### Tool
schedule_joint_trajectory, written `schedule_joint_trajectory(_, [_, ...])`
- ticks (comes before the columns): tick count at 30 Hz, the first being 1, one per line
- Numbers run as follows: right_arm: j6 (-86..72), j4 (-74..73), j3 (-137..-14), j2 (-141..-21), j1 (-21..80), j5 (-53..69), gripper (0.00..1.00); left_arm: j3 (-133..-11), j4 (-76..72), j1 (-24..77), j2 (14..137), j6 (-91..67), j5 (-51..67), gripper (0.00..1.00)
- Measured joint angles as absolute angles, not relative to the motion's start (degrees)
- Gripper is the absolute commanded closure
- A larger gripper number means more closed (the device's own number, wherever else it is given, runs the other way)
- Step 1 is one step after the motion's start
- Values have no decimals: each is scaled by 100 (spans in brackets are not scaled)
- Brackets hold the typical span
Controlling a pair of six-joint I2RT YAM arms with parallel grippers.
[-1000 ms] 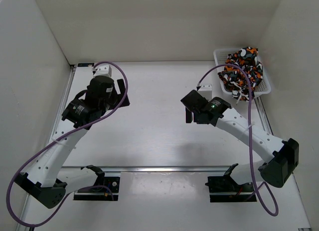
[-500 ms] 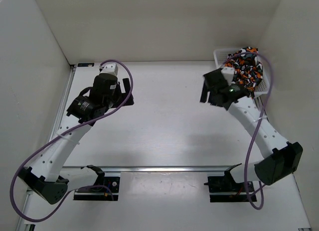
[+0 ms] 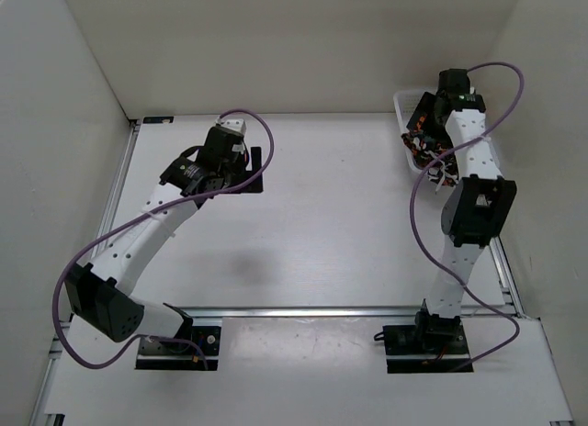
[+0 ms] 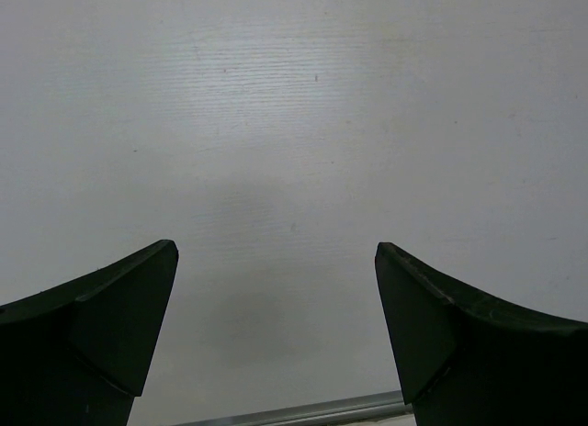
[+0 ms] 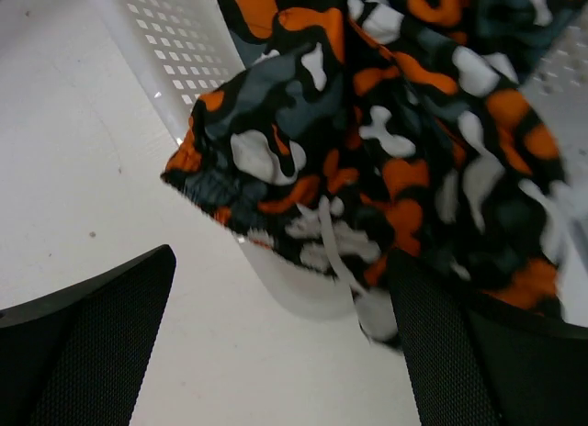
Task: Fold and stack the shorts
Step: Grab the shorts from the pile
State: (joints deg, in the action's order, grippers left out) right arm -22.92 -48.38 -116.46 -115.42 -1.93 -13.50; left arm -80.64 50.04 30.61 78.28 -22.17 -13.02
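The shorts [image 5: 367, 151], with their orange, black, grey and white print, lie heaped in a white perforated basket [image 5: 156, 31] and hang over its near corner. Their white drawstring [image 5: 331, 247] dangles over the rim. My right gripper [image 5: 280, 261] is open just above that corner, its jaws on either side of the hanging cloth, holding nothing. In the top view it [image 3: 423, 118] reaches over the basket [image 3: 401, 99] at the far right and hides most of the shorts [image 3: 424, 155]. My left gripper [image 4: 276, 252] is open and empty above bare table, a little left of centre [image 3: 243, 173].
White walls close in the table on the left, back and right. The basket stands against the right wall. A metal rail [image 3: 303, 309] runs across the near edge in front of the arm bases. A metal strip [image 4: 303, 412] shows under the left gripper.
My right arm has swung from mid-table out to the far right, and its gripper now hangs over the basket. My left gripper has moved right.
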Motion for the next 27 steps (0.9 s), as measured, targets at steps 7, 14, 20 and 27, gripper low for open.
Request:
schedule_joint_trajectory(7, [-2239, -5015, -11789, -12401, -222, -928, 8, -8285, 5011, 3048, 8051, -2099, -1321, 0])
schedule_joint_trajectory(14, [-2106, -4838, -11386, -12099, -220, -906, 34, -8298, 5022, 3048, 8167, -2053, -1332, 0])
schedule_joint_trajectory(20, [-1907, -4777, -11220, -12060, -220, -1160, 59, -8300, 5061, 3048, 8197, -2014, -1339, 0])
schedule_joint_trajectory(27, [-1890, -4812, -11233, -12003, -220, -1245, 100, -8300, 5107, 3048, 8197, -1997, -1398, 0])
